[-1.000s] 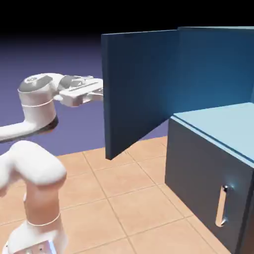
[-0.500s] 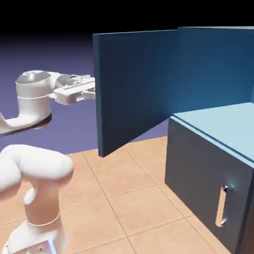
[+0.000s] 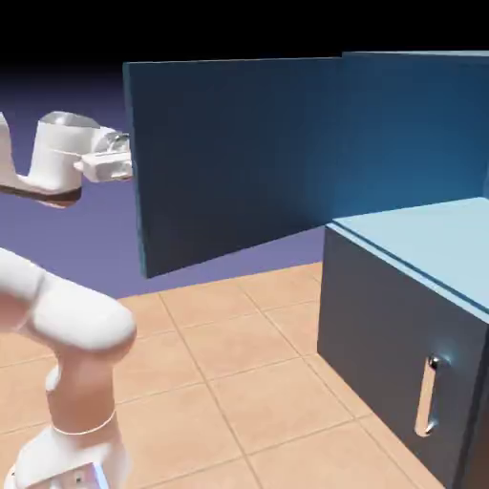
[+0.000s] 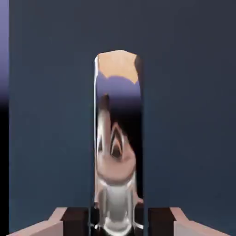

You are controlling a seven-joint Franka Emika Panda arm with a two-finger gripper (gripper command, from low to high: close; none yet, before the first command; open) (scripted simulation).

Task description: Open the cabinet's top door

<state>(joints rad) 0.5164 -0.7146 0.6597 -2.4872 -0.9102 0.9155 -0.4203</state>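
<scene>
While the top door (image 3: 234, 158) stands wide open, swung out from the cabinet (image 3: 406, 353) toward the exterior view's left, the tool (image 4: 118, 221) is closed on its silver bar handle (image 4: 117, 152), one dark pad on either side. The mirror-smooth bar could slip through the pads if the arm (image 3: 81, 315) pulls off the door's arc, and pushing on past the hinge's limit might strain the grip. In the exterior view the door hides the fingertips and handle; the arm is partly cut off at the left edge. Reflections (the bar mirrors pale shapes) make the exact contact hard to judge.
</scene>
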